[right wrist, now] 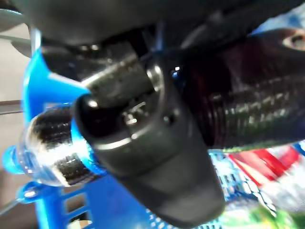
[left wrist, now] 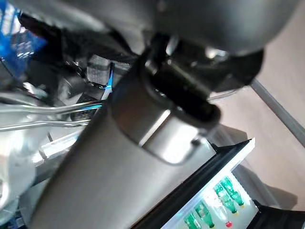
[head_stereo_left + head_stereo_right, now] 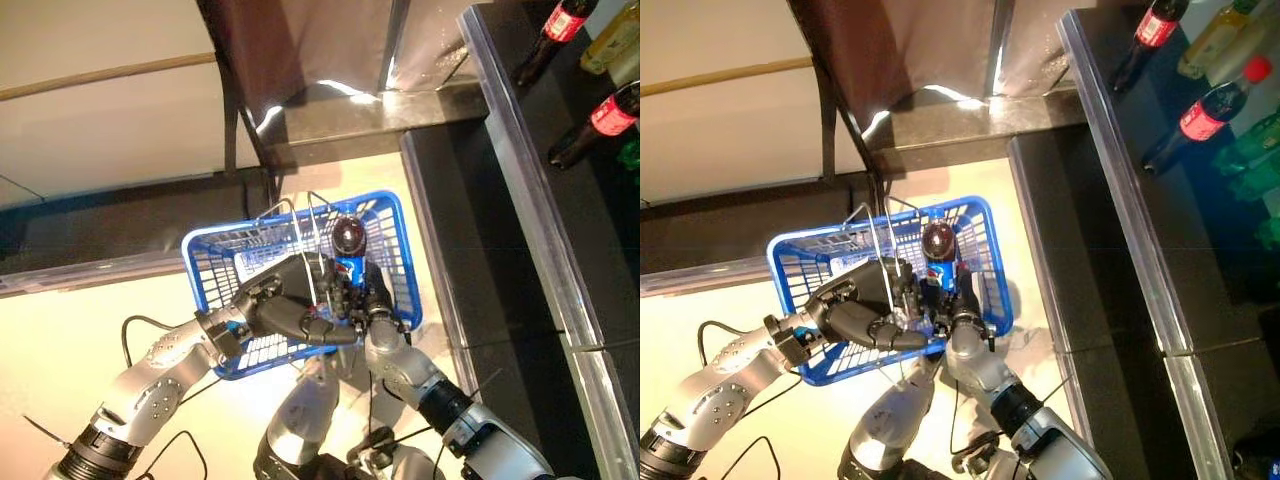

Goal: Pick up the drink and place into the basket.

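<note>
The right hand [image 3: 362, 305] is wrapped round the dark drink bottle [image 3: 347, 240], holding it upright inside the blue basket [image 3: 392, 222]; the left hand [image 3: 290, 310] grips the basket's wire handles [image 3: 303, 215]; more bottles [image 3: 600, 115] stand on the counter [image 3: 520, 180].

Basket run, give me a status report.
Left hand shut on basket handles. Right hand shut on bottle, upright over the basket, not released. Nothing blocking the drop.

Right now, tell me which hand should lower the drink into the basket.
The right hand: it already grips the drink bottle above the blue basket. The left hand is occupied holding the basket's wire handles.
</note>
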You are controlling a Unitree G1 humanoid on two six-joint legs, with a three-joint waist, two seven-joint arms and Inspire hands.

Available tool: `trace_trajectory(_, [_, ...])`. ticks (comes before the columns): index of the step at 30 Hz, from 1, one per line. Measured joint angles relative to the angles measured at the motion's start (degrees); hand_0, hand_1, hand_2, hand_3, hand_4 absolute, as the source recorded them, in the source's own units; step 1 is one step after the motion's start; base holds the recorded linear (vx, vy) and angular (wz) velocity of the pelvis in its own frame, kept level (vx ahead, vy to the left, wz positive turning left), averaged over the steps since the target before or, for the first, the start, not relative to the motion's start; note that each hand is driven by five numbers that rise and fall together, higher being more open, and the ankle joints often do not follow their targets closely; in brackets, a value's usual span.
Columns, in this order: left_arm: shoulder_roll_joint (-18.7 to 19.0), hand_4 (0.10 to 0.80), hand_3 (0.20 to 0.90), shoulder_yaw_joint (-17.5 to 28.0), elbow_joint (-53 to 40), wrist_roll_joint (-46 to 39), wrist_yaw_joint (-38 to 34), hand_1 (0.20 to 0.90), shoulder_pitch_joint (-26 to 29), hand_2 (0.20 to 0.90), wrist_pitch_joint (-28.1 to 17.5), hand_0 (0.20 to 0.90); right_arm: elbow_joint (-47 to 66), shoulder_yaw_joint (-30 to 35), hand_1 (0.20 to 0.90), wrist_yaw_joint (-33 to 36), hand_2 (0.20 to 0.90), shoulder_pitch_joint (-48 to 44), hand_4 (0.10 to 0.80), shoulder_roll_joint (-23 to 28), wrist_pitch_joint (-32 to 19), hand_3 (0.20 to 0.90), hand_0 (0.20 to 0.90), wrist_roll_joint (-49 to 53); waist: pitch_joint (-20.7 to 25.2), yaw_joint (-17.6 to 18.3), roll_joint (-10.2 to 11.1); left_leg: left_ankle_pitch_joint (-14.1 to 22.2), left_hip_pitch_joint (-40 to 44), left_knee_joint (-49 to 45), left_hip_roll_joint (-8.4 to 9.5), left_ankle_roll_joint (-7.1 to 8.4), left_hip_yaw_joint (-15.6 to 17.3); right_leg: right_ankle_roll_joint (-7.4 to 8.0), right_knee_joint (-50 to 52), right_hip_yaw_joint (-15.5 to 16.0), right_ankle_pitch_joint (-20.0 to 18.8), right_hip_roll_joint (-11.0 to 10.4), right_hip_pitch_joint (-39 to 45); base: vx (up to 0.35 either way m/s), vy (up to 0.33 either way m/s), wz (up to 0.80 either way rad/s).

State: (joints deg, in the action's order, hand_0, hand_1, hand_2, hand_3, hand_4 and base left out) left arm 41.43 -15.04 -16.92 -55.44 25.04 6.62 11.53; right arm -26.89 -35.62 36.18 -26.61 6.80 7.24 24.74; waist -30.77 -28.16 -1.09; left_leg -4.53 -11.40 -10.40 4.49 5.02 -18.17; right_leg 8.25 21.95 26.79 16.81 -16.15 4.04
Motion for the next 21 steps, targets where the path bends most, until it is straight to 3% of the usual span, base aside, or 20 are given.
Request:
trace_trajectory(12, [-0.17, 0.100, 0.200, -2.11, 0.00, 0.02, 0.04, 0.300, 0.49, 0.300, -0.73, 0.300, -3.67, -3.53, 0.300, -5.24, 0.300, -0.07, 0.100, 0.44, 1.24, 0.200, 0.300, -4.58, 0.24, 0.09, 0.45, -0.12, -0.82, 0.09, -0.25, 0.21, 0.03, -0.14, 0.96, -0.33, 0.46, 0.03, -1.43, -0.002, -0.006, -0.01])
trace_trajectory(21, [0.05, 0.100, 0.200, -4.31, 0.06, 1.35, -0.77, 0.300, 0.48, 0.300, -0.71, 0.300, -11.08, -5.09, 0.300, -10.24, 0.300, -1.51, 0.100, -1.75, -0.41, 0.200, 0.300, -1.27, 0.27, -0.01, 0.51, -0.26, -0.79, 0.13, -0.18, 0.42, -0.46, -0.27, 1.05, 0.15, 0.72, 0.28, -1.24, 0.009, -0.010, 0.02])
